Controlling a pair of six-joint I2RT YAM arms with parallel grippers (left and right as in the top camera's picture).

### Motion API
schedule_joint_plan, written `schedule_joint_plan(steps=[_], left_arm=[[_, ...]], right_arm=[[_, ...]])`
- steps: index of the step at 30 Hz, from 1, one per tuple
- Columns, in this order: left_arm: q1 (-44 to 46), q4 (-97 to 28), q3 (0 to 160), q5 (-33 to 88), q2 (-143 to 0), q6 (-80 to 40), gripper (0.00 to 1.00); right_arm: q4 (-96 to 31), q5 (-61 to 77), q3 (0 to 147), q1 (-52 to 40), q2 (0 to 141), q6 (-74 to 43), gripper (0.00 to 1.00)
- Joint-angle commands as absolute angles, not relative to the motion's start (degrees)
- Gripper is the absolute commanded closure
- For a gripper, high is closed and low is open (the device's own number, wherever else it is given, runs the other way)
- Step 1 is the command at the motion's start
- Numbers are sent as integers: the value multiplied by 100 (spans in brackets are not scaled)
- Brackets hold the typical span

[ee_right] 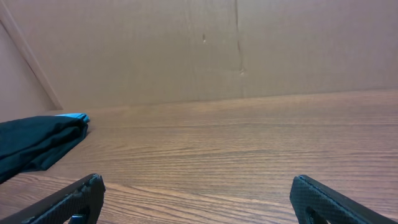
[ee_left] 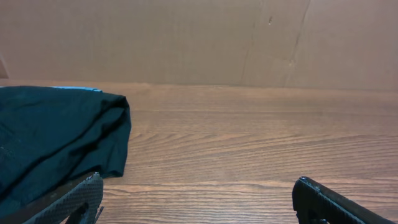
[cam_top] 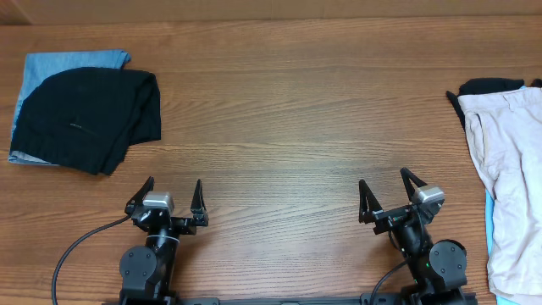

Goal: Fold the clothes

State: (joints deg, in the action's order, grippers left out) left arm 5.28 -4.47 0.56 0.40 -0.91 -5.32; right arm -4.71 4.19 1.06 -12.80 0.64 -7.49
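Observation:
The pale beige shorts (cam_top: pixel 511 169) lie at the table's right edge in the overhead view, partly cut off by the frame. They do not show in either wrist view. My left gripper (cam_top: pixel 174 191) is open and empty near the front left, also seen in the left wrist view (ee_left: pixel 198 196). My right gripper (cam_top: pixel 385 188) is open and empty near the front right, a little left of the shorts, and also shows in the right wrist view (ee_right: pixel 198 196).
A folded black knit garment (cam_top: pixel 89 119) lies on a light blue T-shirt (cam_top: pixel 72 61) at the back left; the black garment also shows in the left wrist view (ee_left: pixel 56 137) and the right wrist view (ee_right: pixel 34 144). Dark cloth (cam_top: pixel 487 85) peeks out behind the shorts. A cardboard wall (ee_left: pixel 199 37) stands behind the wooden table (cam_top: pixel 279 127).

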Motion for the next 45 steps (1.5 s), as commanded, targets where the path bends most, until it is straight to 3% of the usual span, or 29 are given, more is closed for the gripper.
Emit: schedule_joint_plan(steps=[1,31,35,45], left_arm=[[569,-438,27,64,-64,-362,0],[569,-438,27,64,-64,-362,0],[569,-438,27,67,-64,-362,0],[569,-438,27,64,-64,-362,0]], right_arm=[[-445,366,47,-1313,32,-764,0],[-445,362,47,-1313,32,-762,0],[-213,-274,47,-1310,32,-703,0],[-202,-270,47,-1310,32,-746,0]])
